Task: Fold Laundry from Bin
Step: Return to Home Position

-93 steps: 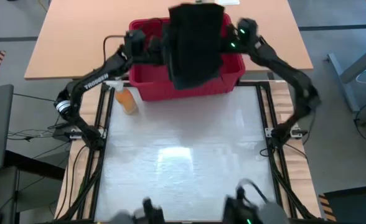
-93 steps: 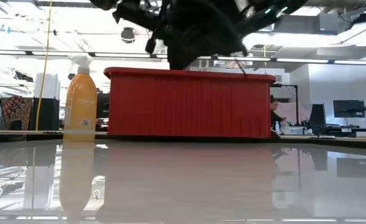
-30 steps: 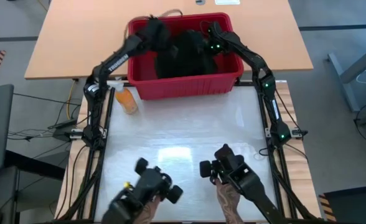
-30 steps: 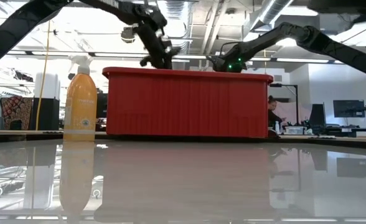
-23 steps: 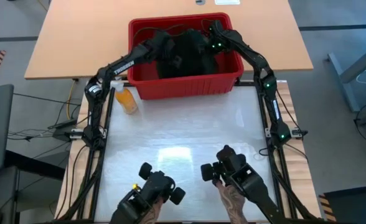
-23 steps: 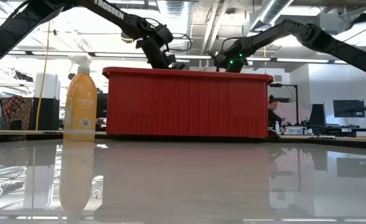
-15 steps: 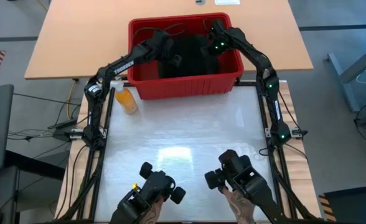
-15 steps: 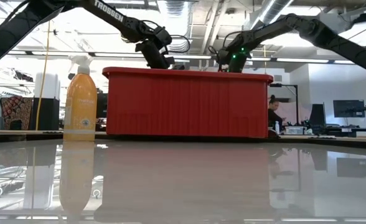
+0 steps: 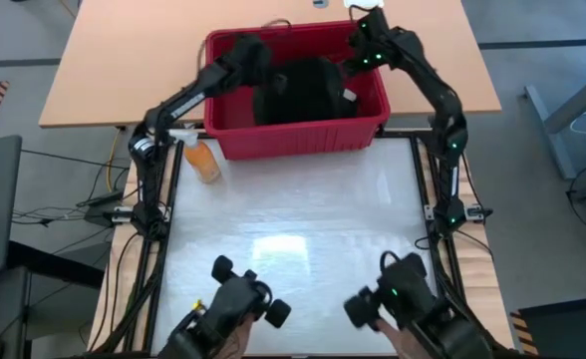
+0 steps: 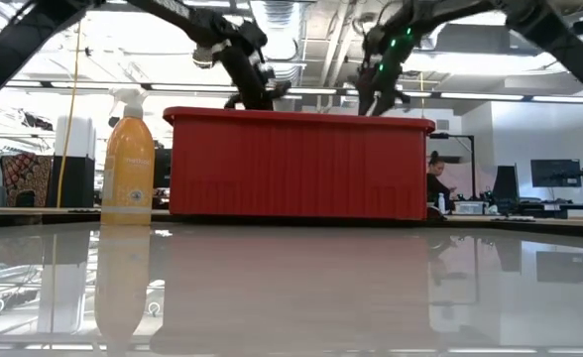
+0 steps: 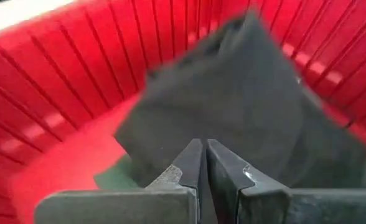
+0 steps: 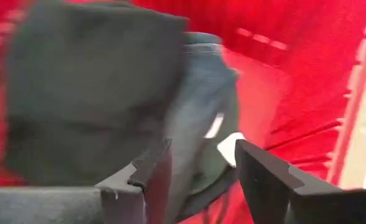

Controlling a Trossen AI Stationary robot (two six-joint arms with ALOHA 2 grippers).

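Laundry [image 9: 298, 88]: dark folded pile, lying inside the red bin [image 9: 303, 140]. Left gripper [image 9: 245, 50]: above the bin's left end, jaws together, empty. Right gripper [image 9: 366, 45]: above its right end, jaws apart, empty. Handling: both should rise clear of the rim before swinging home, snagging no cloth.

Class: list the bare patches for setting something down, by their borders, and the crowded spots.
Free: white mat between bin and near-edge handles; tan tabletop either side of the bin. Crowded: the bin, holding laundry, left gripper and right gripper over it; spray bottle at its corner.
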